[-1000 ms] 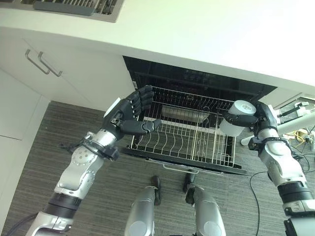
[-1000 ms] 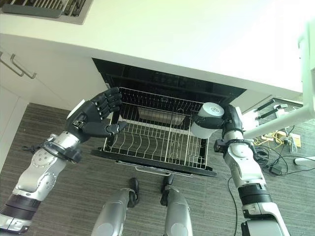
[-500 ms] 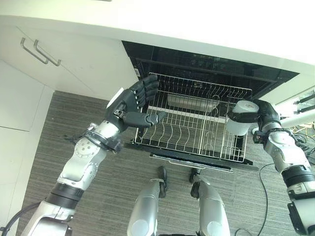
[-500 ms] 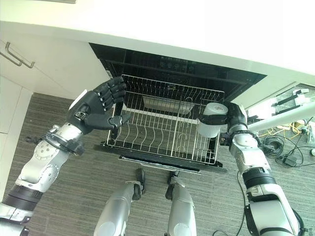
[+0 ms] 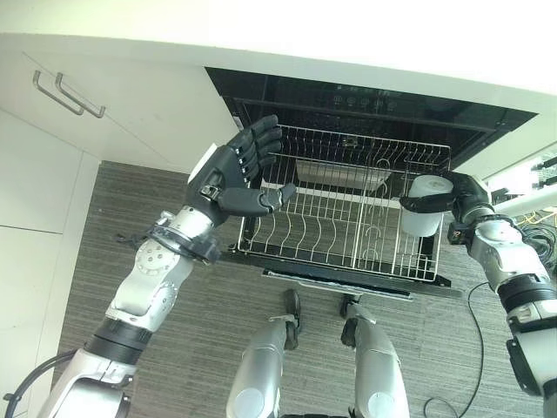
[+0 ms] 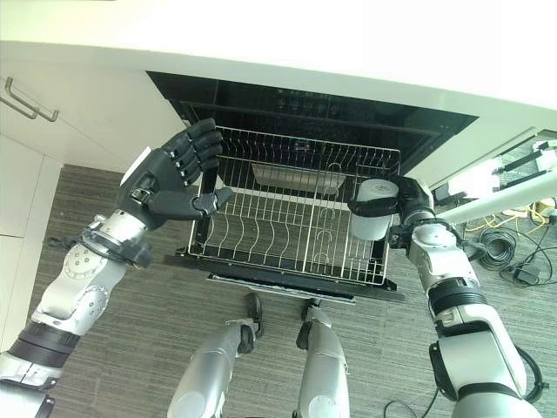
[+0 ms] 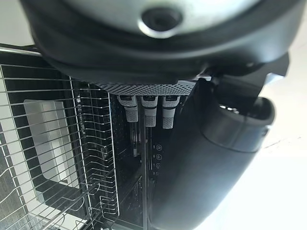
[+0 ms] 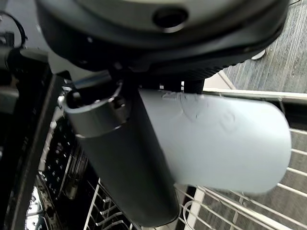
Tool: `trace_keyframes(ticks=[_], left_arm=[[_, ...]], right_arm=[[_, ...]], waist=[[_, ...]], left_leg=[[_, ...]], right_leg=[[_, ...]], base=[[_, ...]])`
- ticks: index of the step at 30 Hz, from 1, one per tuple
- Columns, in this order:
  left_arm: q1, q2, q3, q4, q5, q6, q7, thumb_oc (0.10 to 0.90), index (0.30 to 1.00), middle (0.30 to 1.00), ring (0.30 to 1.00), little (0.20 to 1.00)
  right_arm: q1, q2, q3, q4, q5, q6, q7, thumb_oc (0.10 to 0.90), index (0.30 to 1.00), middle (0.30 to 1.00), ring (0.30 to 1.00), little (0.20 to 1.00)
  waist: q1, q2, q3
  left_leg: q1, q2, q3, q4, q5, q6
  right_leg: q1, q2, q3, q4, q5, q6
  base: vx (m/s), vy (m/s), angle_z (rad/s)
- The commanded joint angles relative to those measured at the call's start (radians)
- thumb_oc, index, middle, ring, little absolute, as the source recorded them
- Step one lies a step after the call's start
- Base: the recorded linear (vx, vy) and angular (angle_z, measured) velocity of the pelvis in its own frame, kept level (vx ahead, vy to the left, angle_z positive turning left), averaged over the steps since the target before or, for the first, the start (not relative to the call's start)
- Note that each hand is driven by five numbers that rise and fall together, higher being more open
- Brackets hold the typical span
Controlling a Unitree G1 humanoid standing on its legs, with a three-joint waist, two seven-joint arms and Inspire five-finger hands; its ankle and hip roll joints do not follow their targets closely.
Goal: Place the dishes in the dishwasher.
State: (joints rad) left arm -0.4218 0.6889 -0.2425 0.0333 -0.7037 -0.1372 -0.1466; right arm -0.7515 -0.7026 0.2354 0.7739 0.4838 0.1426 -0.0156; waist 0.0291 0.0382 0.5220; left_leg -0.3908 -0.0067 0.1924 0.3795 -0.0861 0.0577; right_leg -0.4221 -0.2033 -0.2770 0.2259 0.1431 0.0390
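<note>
A white cup is held over the right end of the pulled-out dishwasher rack, with the other hand empty at the rack's left end.

On the left, white cabinet doors point(image 5: 52, 148) with bar handles are seen beside the open dishwasher point(image 5: 365, 100) under the white surface point(image 5: 287, 30). The left hand point(image 5: 233, 172) is raised at the left end of the wire rack point(image 5: 335, 226), its fingers point(image 5: 261, 139) spread wide and straight and its thumb stretched toward the rack wires; nothing is held, and the rack's back left corner lies just past the fingertips. A pale rectangular dish point(image 5: 341, 176) is seen at the back of the rack, well apart from both sets of fingers. On the right, the right hand point(image 6: 409, 207) is wrapped around the white cup point(image 6: 374, 209), which is kept upside down, thumb and fingers curled round its upper wall, above the rack's right end. Grey wood-grain floor point(image 5: 191, 313) lies below.
</note>
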Motion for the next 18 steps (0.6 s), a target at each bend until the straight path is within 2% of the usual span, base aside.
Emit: trace_keyframes(ticks=[1,2,18], left_arm=[[-0.042,-0.034,0.019,-0.115,-0.05,-0.141,0.014,0.8,0.9,0.9,0.9,0.9],[-0.024,-0.034,0.026,-0.125,-0.041,-0.145,0.022,0.8,0.9,0.9,0.9,0.9],[0.039,-0.047,0.086,-0.161,0.004,-0.144,0.03,0.8,0.9,0.9,0.9,0.9]], right_arm=[[-0.071,-0.11,0.035,-0.057,-0.005,-0.042,-0.006,0.8,0.9,0.9,0.9,0.9],[-0.06,-0.123,0.018,-0.128,-0.034,-0.041,-0.019,0.8,0.9,0.9,0.9,0.9],[0.073,-0.133,-0.124,-0.498,-0.11,0.011,-0.088,0.8,0.9,0.9,0.9,0.9]], waist=[[0.009,0.033,-0.071],[0.002,0.03,-0.073],[-0.032,0.011,-0.076]], left_leg=[[0.121,0.014,-0.103,-0.079,-0.172,-0.055],[0.122,0.016,-0.101,-0.079,-0.172,-0.056],[0.123,0.025,-0.087,-0.079,-0.176,-0.049]], right_leg=[[-0.022,-0.012,0.01,0.074,-0.158,0.127],[-0.023,-0.008,0.017,0.074,-0.159,0.127],[-0.018,0.015,0.043,0.074,-0.171,0.124]], base=[[-0.01,0.033,-0.01],[-0.01,0.03,-0.03],[0.0,0.006,-0.03]])
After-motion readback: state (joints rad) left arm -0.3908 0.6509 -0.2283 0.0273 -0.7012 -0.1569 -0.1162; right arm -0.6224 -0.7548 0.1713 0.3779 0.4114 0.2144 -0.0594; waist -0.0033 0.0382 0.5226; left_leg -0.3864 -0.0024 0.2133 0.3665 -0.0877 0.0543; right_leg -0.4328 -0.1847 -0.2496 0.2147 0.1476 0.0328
